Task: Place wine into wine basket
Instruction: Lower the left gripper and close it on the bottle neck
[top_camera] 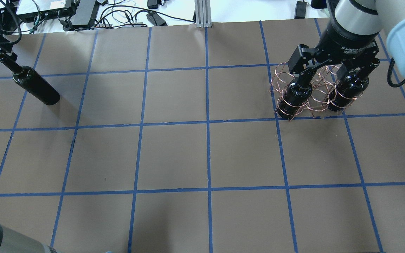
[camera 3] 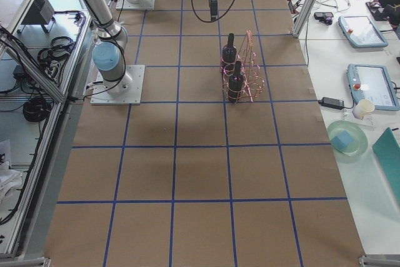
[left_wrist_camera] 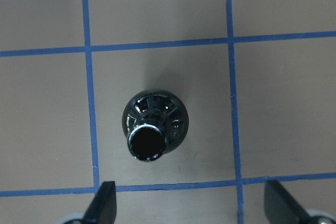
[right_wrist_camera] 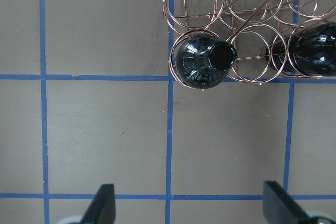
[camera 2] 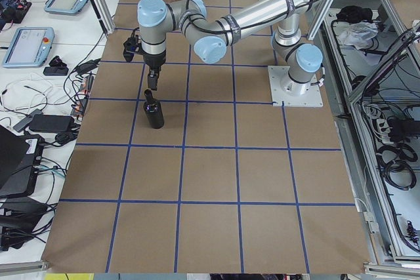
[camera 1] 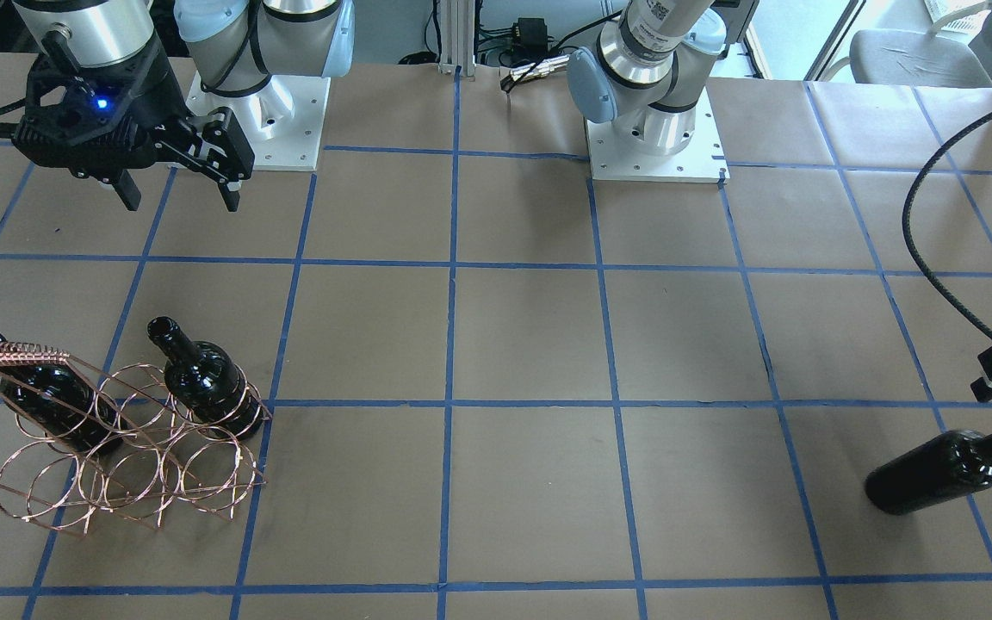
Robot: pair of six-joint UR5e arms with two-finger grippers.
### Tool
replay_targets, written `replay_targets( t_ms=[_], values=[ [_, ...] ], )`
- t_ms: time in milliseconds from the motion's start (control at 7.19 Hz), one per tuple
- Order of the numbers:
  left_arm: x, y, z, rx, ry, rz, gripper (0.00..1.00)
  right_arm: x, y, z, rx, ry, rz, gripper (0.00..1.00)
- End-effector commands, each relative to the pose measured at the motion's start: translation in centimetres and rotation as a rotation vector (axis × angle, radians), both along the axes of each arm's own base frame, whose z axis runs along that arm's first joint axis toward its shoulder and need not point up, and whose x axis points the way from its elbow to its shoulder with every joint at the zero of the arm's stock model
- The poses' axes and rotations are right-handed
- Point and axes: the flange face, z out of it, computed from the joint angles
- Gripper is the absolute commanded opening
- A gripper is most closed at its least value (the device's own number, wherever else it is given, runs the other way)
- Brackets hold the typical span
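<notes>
Left gripper (left_wrist_camera: 191,205), right gripper (right_wrist_camera: 189,205): fingers wide apart, downward.

The wine (camera 1: 935,472) is glossy near-black glass; the wine basket (camera 1: 130,430) is thin, shiny rose-copper wire; the table (camera 1: 530,344) wears matt brown paper crossed by smooth blue tape (camera 1: 450,344).

Bright even light, soft shadows on brown paper-covered worktop (top_camera: 174,154), glints on glossy black glass bottle (left_wrist_camera: 153,125), sharp focus
</notes>
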Motion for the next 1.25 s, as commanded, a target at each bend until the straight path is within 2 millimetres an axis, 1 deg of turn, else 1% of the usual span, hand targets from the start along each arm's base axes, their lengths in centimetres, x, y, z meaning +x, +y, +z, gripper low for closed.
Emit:
replay_targets(
  t_ms=[0, 139, 278, 417, 556, 695, 834, 974, 1113],
  values=[
    [1.1, -1.1, -1.9, 0.005, 0.001, 0.005, 1.0, 0.0, 0.0, -0.1, 0.001, 0.0, 0.0, 0.99],
    [1.7, -2.0, -3.4, -0.009, -0.006, 0.003, 1.0, 0.0, 0.0, 0.0, -0.002, 0.0, 0.0, 0.99],
    [1.9, -2.5, -4.4, -0.012, -0.001, 0.002, 0.98, 0.0, 0.0, -0.1, 0.001, 0.0, 0.0, 0.99],
    [1.9, -2.6, -4.6, -0.014, 0.002, 0.002, 0.89, 0.0, 0.0, 0.0, 0.0, 0.0, 0.0, 0.99],
    [1.9, -2.7, -4.8, -0.016, 0.003, 0.005, 0.86, 0.0, 0.0, -0.1, 0.001, 0.0, 0.0, 0.99],
    [1.9, -2.8, -4.7, -0.021, 0.003, 0.004, 0.75, 0.0, 0.0, 0.0, 0.0, 0.0, 0.0, 0.99],
    [1.9, -2.8, -4.7, -0.021, 0.001, 0.001, 0.75, 0.0, 0.0, 0.0, 0.0, 0.0, 0.002, 0.99],
    [1.9, -2.8, -4.7, -0.023, 0.002, 0.001, 0.72, 0.0, 0.0, 0.0, 0.0, 0.0, 0.002, 0.99],
    [1.9, -2.8, -5.1, -0.016, 0.006, 0.001, 0.72, 0.0, 0.0, 0.0, 0.0, 0.0, 0.002, 0.99]
  ],
)
